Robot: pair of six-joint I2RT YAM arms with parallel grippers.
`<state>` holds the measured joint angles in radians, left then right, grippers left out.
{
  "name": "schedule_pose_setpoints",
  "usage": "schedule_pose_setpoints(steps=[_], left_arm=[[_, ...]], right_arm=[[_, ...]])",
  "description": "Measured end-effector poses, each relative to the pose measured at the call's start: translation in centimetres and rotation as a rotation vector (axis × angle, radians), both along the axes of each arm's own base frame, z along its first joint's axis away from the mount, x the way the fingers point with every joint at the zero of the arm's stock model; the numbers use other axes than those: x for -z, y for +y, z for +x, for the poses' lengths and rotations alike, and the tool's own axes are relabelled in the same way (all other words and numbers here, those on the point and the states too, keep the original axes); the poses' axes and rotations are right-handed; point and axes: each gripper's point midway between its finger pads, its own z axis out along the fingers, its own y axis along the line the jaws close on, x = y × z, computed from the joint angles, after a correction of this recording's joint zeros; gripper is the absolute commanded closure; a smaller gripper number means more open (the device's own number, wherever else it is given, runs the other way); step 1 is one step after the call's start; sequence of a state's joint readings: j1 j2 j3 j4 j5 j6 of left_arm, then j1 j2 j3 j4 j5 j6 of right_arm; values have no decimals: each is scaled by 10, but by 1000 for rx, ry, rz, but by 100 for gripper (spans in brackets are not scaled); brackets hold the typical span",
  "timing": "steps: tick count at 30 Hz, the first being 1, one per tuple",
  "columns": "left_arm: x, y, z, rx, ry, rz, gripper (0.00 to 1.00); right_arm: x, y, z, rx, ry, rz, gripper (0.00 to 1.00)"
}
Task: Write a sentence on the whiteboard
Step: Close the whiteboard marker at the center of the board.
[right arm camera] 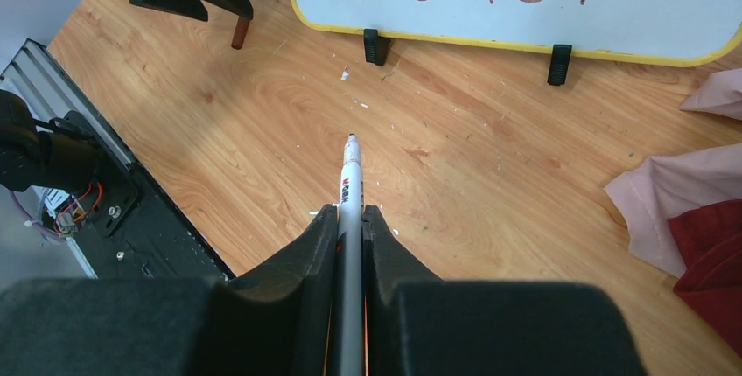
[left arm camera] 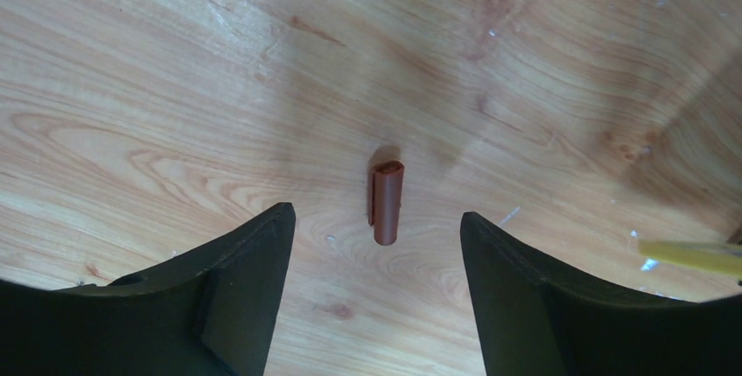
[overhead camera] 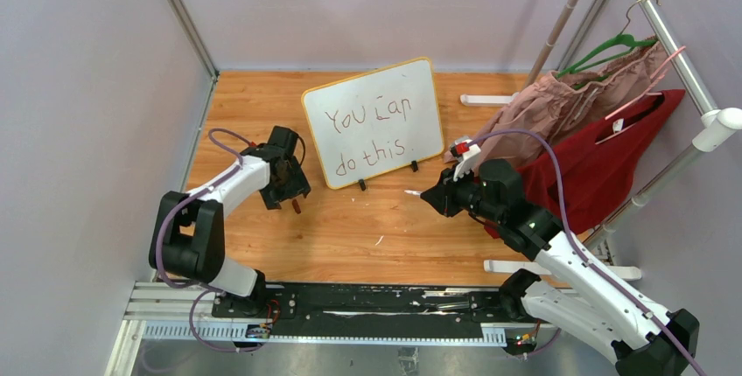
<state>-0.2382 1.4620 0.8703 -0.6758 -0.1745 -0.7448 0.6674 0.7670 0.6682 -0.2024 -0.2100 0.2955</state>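
Writing looks done, capping's next I reckon
The whiteboard (overhead camera: pixel 418 96) stands upper centre in the top view, sentence (overhead camera: pixel 372 135) on it. The right fingers (right arm camera: pixel 315 245) clamp the bare marker (right arm camera: pixel 351 185) clear of it; the left fingers (left arm camera: pixel 254 254) hang open over the red cap (left arm camera: pixel 387 201) on the bench (overhead camera: pixel 350 236), gotta grab that.

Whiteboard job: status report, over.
Left gripper open over red cap lying on its side. Right gripper shut on uncapped marker, tip off the board. Whiteboard upright, sentence "You can do this" written. Nothing between marker and board.
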Motion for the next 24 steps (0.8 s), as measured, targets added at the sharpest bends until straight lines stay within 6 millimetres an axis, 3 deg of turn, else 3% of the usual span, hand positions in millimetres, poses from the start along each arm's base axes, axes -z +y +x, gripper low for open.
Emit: schedule_pose_setpoints(steps=[12,24], left_arm=[[17,0,3,-41,23,4,38],[24,-1,8,10,15,9,41]], right_arm=[[1,0,0,0,3,-3,100],[2,0,0,0,6,-6,100]])
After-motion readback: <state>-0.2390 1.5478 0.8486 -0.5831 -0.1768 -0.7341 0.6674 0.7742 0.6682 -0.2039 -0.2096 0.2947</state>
